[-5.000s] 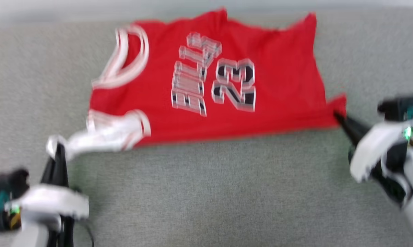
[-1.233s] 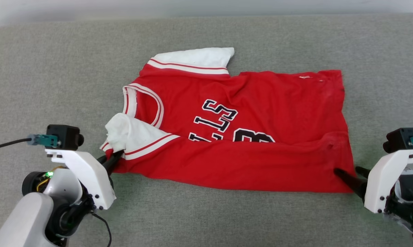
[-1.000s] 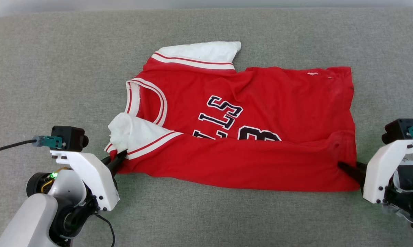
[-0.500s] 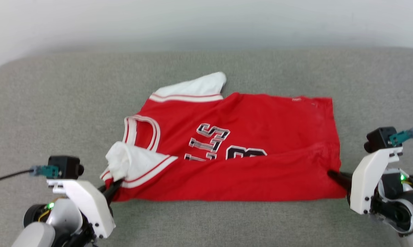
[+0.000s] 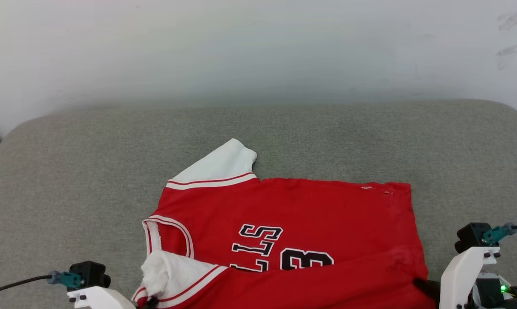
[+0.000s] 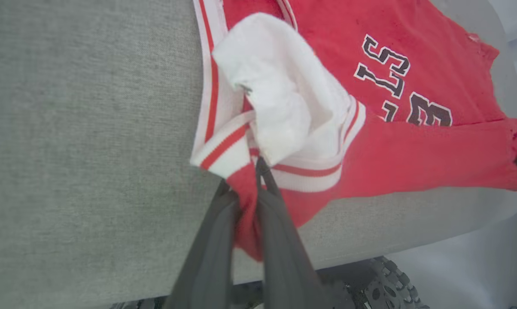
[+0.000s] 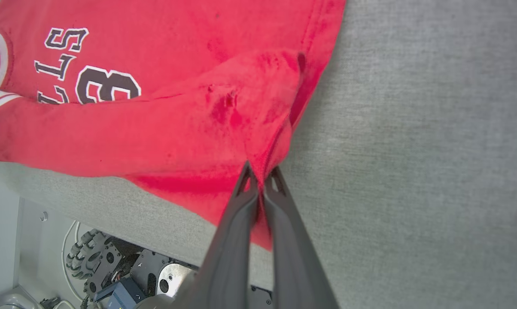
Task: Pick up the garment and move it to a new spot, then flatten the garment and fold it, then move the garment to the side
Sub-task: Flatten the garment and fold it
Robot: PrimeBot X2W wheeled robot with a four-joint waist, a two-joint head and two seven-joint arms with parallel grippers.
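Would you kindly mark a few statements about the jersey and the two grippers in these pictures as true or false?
1. The left gripper is shut on the garment beside a bunched white sleeve. True.
2. The right gripper hangs open above the cloth. False: it is shut on a red corner of the garment.
3. The garment's near edge is folded over part of its lettering. True.
4. The garment lies on a wooden table. False: it lies on a grey fabric surface.
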